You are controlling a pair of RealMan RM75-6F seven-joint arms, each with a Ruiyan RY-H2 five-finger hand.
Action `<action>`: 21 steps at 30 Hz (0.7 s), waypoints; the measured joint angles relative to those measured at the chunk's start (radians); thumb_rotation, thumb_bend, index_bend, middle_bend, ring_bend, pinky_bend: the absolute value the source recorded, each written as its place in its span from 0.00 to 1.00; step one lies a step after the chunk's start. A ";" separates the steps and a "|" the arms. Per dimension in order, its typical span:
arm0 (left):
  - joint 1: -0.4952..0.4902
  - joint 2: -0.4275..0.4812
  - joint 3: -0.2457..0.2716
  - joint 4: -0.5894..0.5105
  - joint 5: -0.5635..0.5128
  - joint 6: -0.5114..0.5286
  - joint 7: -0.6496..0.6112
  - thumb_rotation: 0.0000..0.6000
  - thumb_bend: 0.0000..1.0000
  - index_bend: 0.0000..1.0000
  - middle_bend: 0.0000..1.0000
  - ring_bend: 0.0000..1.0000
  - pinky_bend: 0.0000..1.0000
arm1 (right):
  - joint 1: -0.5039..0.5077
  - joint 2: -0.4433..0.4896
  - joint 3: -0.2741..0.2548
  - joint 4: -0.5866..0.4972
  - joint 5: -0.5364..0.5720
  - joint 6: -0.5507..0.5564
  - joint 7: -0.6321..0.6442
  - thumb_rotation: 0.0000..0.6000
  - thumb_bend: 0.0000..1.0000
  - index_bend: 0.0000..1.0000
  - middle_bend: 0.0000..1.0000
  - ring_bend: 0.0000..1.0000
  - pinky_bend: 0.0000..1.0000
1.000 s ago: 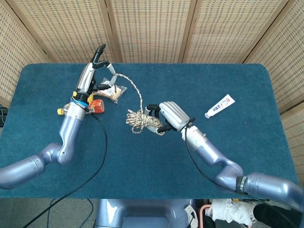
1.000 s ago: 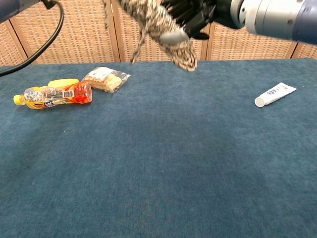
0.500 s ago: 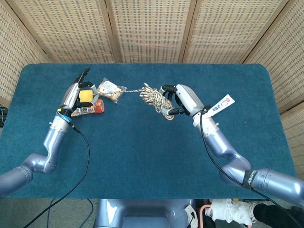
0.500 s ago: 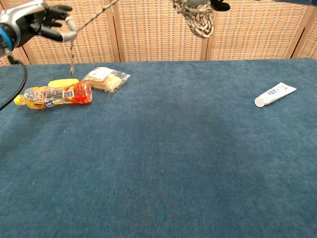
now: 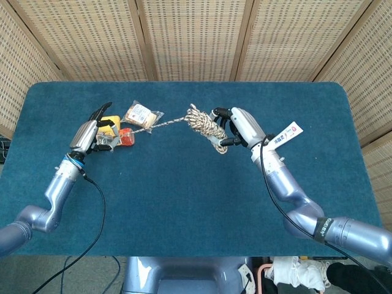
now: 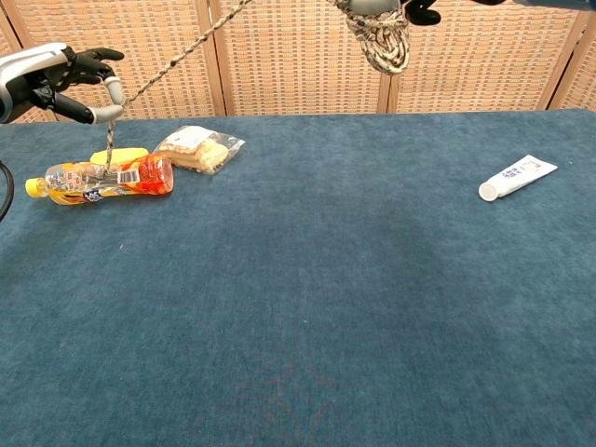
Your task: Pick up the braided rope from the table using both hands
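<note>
The braided rope (image 5: 205, 124) is off the table (image 5: 184, 202), carried in the air between the two hands above the back half of the table. Its coiled bundle sits in the right hand (image 5: 240, 127), whose fingers curl around the coils from the right side; in the chest view the bundle (image 6: 380, 33) hangs down from the top edge of the picture, with only the dark fingertips of that hand (image 6: 421, 13) showing beside it. From the bundle a single strand runs taut toward the left, slanting downward, to the left hand (image 5: 92, 132), which pinches it between thumb and a finger while the other fingers are spread; the chest view shows the same hand (image 6: 56, 79) with the strand bent over a fingertip and a short end dangling straight down. Below that end, near the back left corner of the table, lies a plastic bottle (image 6: 102, 179) on its side with an orange label, and a yellow object (image 6: 118, 155) lies just behind it. A wrapped snack (image 6: 197, 148) lies just to the right of the bottle. A white tube (image 6: 517, 177) lies well apart near the right edge of the table, slanted.
</note>
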 measured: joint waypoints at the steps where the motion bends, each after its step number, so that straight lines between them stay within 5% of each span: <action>1: 0.002 -0.002 0.005 0.004 0.006 0.000 0.001 1.00 0.74 0.85 0.00 0.00 0.00 | 0.000 0.001 0.000 -0.001 0.002 0.000 -0.005 1.00 0.96 0.66 0.80 0.65 0.85; 6: 0.006 -0.013 0.012 0.021 0.014 -0.001 0.003 1.00 0.72 0.81 0.00 0.00 0.00 | -0.002 0.003 0.000 -0.009 0.010 0.006 -0.020 1.00 0.96 0.66 0.80 0.64 0.85; 7: 0.006 -0.013 0.013 0.022 0.018 0.001 0.001 1.00 0.61 0.69 0.00 0.00 0.00 | -0.002 0.004 0.000 -0.010 0.010 0.007 -0.022 1.00 0.96 0.66 0.80 0.64 0.85; 10: 0.006 -0.010 0.017 0.019 0.032 0.005 -0.006 1.00 0.11 0.10 0.00 0.00 0.00 | -0.003 0.004 0.001 -0.013 0.008 0.009 -0.024 1.00 0.96 0.66 0.80 0.65 0.85; 11: 0.006 -0.007 0.017 0.015 0.034 0.007 -0.007 1.00 0.02 0.01 0.00 0.00 0.00 | -0.003 0.005 0.002 -0.015 0.007 0.009 -0.025 1.00 0.96 0.66 0.80 0.65 0.85; 21: 0.077 0.099 0.007 -0.122 0.045 0.167 0.143 1.00 0.00 0.00 0.00 0.00 0.00 | -0.010 0.022 -0.009 -0.030 -0.022 0.017 -0.052 1.00 0.96 0.66 0.80 0.65 0.85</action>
